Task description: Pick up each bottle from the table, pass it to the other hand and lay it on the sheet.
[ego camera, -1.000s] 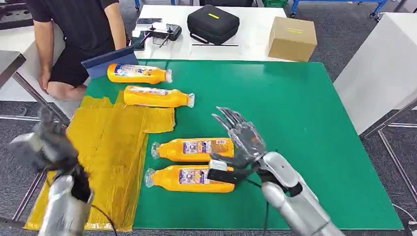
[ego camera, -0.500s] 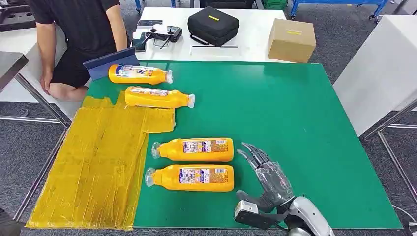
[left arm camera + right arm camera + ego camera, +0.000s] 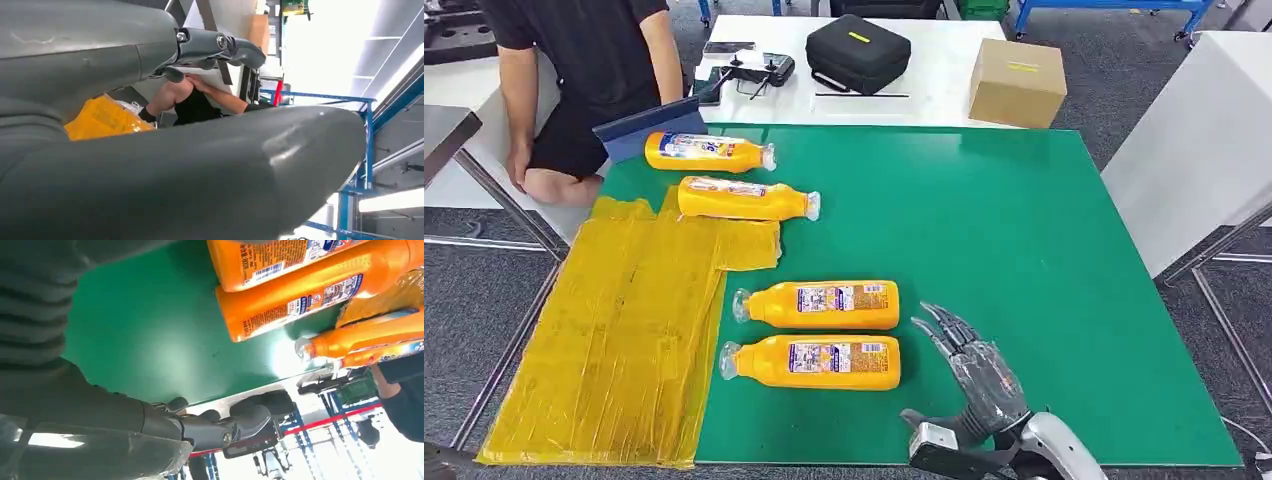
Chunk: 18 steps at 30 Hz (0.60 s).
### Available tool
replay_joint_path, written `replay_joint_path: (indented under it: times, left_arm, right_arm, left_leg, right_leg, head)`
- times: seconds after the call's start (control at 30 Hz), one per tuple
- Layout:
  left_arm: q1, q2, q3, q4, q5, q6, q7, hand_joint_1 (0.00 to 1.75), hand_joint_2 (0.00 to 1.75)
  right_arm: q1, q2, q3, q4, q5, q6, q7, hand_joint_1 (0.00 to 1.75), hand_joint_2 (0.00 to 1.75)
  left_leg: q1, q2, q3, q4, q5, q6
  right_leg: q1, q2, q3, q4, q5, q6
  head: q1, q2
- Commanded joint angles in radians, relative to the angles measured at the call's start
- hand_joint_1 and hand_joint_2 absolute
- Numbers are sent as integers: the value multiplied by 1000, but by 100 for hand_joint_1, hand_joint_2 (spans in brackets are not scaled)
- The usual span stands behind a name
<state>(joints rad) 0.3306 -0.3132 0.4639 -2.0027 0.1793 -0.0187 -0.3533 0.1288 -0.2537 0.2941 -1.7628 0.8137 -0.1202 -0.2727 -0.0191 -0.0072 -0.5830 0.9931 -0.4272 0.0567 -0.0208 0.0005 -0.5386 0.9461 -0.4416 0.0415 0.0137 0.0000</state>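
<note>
Our left hand [image 3: 210, 47] is blurred close-up; we cannot tell its grip. Our right hand [image 3: 969, 385] hovers spread, empty, beside two bottles [image 3: 814, 362] lying on the counter [image 3: 1024, 230], off the sheet [image 3: 624, 330].

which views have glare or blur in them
Head view: sharp and evenly lit, soft sheen on the yellow sheet. Left wrist view: the left hand is close and soft, with the ceiling blown out white. Right wrist view: a glare patch on the green table and an overexposed background.

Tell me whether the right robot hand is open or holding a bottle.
Open: the right robot hand has spread fingers, holding nothing, beside the nearest bottle.
</note>
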Motion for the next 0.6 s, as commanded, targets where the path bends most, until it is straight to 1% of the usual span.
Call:
replay_joint_path:
  times: [0.03,0.07,0.13,0.17,0.2,0.23,0.27,0.3,0.33,0.37,0.43,0.47,0.5,0.53,0.57,0.6]
  left_arm:
    - [2,-12,16,8,-4,-17,11,0,0]
    - [0,-8,11,13,-3,-20,11,0,0]
    - [-5,1,1,26,-3,-23,15,0,0]
    - [-5,4,-3,30,-2,-23,16,0,0]
    - [-5,6,-6,33,-2,-23,16,0,0]
    - [-4,11,-11,40,-2,-24,16,0,0]
    - [-3,16,-17,47,-1,-25,16,0,0]
    - [-4,15,-20,53,0,-25,16,0,0]
    - [-5,9,-23,57,-2,-23,16,0,0]
    - [-3,-1,-27,58,-6,-19,13,0,0]
    - [-4,-4,-34,58,-9,-15,11,0,0]
    - [-7,2,-41,59,-9,-13,10,0,0]
    - [-14,12,-46,64,-7,-10,11,0,0]
    - [-31,-34,-33,57,-7,-6,15,0,0]
    - [-49,-36,-91,48,-25,26,27,0,0]
    - [-98,-27,-135,69,-59,36,61,0,0]
  right_arm:
    - [-83,16,109,143,116,-36,65,0,175]
    - [-95,11,126,164,128,-43,75,0,175]
    - [-134,6,161,217,136,-62,76,0,175]
    - [-153,8,172,242,132,-75,75,0,175]
    - [-167,10,180,260,133,-78,74,0,175]
    - [-190,19,192,290,136,-89,76,0,175]
    - [-209,24,209,317,142,-111,85,0,175]
    - [-221,32,217,341,147,-113,96,0,175]
    - [-231,41,220,364,143,-124,107,0,175]
    - [-261,51,241,404,164,-153,120,0,175]
    - [-318,73,264,453,186,-177,150,0,175]
    - [-365,96,284,477,200,-180,171,0,175]
    - [-393,116,289,485,192,-175,176,0,175]
    - [-397,187,256,488,212,-154,210,0,175]
    - [-394,260,255,428,289,-100,292,0,175]
    - [-332,269,254,324,339,-74,343,0,175]
  left_leg:
    - [2,4,3,-1,-1,-5]
    - [1,3,3,-1,-1,-3]
    - [2,4,4,-2,-1,-6]
    - [2,3,4,-2,-1,-4]
    - [2,4,4,-2,-1,-5]
    - [1,4,3,-2,0,-3]
    - [2,5,5,-2,-1,-5]
    - [1,4,4,-2,0,-4]
    - [1,5,5,-2,0,-5]
    - [1,4,4,-2,0,-4]
    - [2,5,6,-3,0,-6]
    - [1,4,4,-2,0,-3]
    - [1,7,4,-2,0,-5]
    - [1,5,2,-1,1,-3]
    - [1,7,4,-1,0,-5]
    - [1,8,4,-1,0,-6]
  right_leg:
    - [2,3,3,-1,0,-3]
    - [2,3,2,-2,1,-2]
    - [2,4,4,-2,0,-4]
    - [2,3,4,-2,1,-3]
    - [2,3,4,-2,0,-3]
    - [1,3,3,-2,1,-2]
    - [2,4,4,-2,1,-3]
    - [1,4,3,-2,1,-2]
    - [2,4,4,-2,1,-3]
    - [1,3,4,-2,1,-2]
    - [2,4,5,-3,1,-3]
    - [1,4,3,-2,1,-2]
    - [1,6,3,-1,2,-3]
    - [1,5,1,0,1,-2]
    - [1,7,2,-1,2,-3]
    - [1,8,2,0,2,-4]
  head:
    - [0,0]
    - [0,0]
    - [0,0]
    - [0,0]
    - [0,0]
    - [0,0]
    - [0,0]
    - [0,0]
    - [0,0]
    - [0,0]
    - [0,0]
    - [0,0]
    - [0,0]
    - [0,0]
    - [0,0]
    - [0,0]
